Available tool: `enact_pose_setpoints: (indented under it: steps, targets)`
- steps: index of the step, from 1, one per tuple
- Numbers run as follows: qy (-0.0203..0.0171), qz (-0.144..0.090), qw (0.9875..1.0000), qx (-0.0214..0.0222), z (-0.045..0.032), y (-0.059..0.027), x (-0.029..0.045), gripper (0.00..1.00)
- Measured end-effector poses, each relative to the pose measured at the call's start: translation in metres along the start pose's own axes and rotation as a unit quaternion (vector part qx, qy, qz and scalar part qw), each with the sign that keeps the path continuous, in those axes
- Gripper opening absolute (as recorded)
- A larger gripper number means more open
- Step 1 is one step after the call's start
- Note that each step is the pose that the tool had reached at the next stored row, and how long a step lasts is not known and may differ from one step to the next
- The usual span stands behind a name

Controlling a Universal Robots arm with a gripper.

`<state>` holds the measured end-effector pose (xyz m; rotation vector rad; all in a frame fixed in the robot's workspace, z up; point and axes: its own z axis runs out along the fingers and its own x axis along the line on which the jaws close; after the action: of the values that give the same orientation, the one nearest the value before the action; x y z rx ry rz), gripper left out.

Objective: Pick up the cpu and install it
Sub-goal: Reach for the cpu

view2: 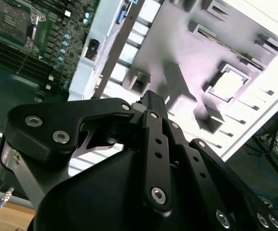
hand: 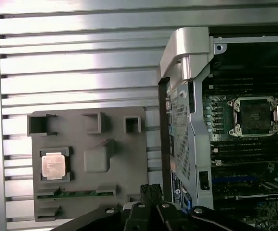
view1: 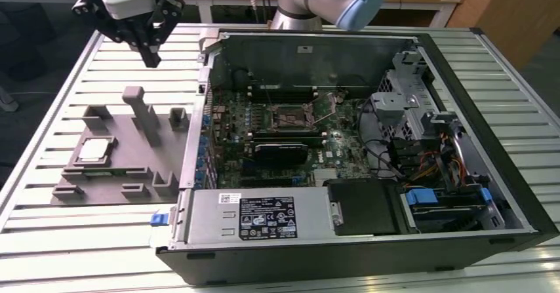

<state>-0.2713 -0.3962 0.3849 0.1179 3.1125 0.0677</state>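
Observation:
The cpu [view1: 94, 150], a small square chip with a silvery top, lies flat in a pocket of the grey plastic tray [view1: 131, 165] at the exterior view's left. It also shows in both wrist views, cpu [hand: 54, 165] and cpu [view2: 228, 83]. My gripper [view1: 153, 58] hangs well above the table at the tray's edge beside the computer case, apart from the cpu, fingers together and holding nothing. The black fingertips [hand: 151, 190] point down over the tray's edge. Inside the open computer case, the motherboard's cpu socket [view1: 289, 117] stands uncovered, also seen as the socket [hand: 254, 115].
The open computer case [view1: 490, 175] fills the middle and the exterior view's right of the slatted metal table [view1: 52, 240]. Its metal side wall [hand: 187, 120] rises between tray and motherboard. A tall grey post [view1: 138, 113] stands on the tray; a green memory stick [hand: 76, 194] lies near the cpu.

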Motion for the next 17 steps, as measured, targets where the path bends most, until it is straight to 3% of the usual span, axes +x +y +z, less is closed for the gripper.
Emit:
enact_pose_setpoints:
  steps: [17]
  targets:
    - [0.0, 0.0, 1.0, 0.0, 0.0072, 0.0037, 0.0397, 0.11]
